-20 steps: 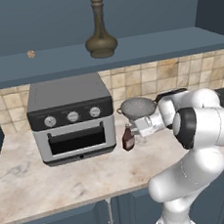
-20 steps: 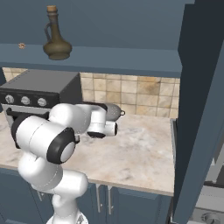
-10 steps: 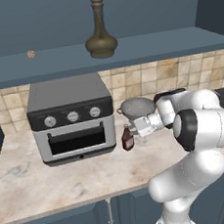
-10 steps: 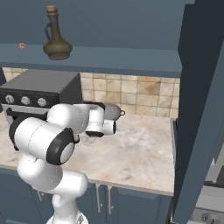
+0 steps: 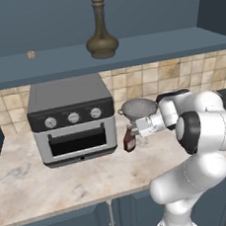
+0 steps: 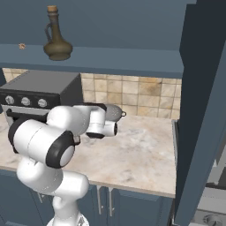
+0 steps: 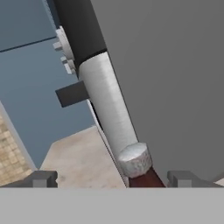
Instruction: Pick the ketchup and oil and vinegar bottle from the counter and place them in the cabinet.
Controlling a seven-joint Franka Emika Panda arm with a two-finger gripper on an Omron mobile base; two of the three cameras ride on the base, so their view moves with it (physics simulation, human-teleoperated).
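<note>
The ketchup (image 5: 129, 141), a small dark red bottle, stands on the counter (image 5: 54, 186) just right of the toaster oven. My gripper (image 5: 131, 131) reaches in from the right at its neck, jaws open on either side. In the hand view the pale cap and red shoulder of the ketchup (image 7: 136, 162) sit between the fingertips (image 7: 41, 179), right of the middle of the gripper (image 7: 113, 179). The oil and vinegar bottle (image 5: 101, 35) stands upright on the shelf of the cabinet (image 5: 40, 63), also seen as the olive oil and vinegar bottle (image 6: 56, 40) on the cabinet (image 6: 110, 59).
A grey toaster oven (image 5: 71, 119) stands close to the left of the ketchup. A metal strainer (image 5: 139, 107) sits behind it by the tiled backsplash. A small brown item (image 5: 31, 54) lies on the shelf. A tall blue panel (image 6: 201, 110) bounds the counter (image 6: 141, 154) on the right.
The hand has edged slightly closer to the ketchup. The jaws stay open and both bottles have kept their places.
</note>
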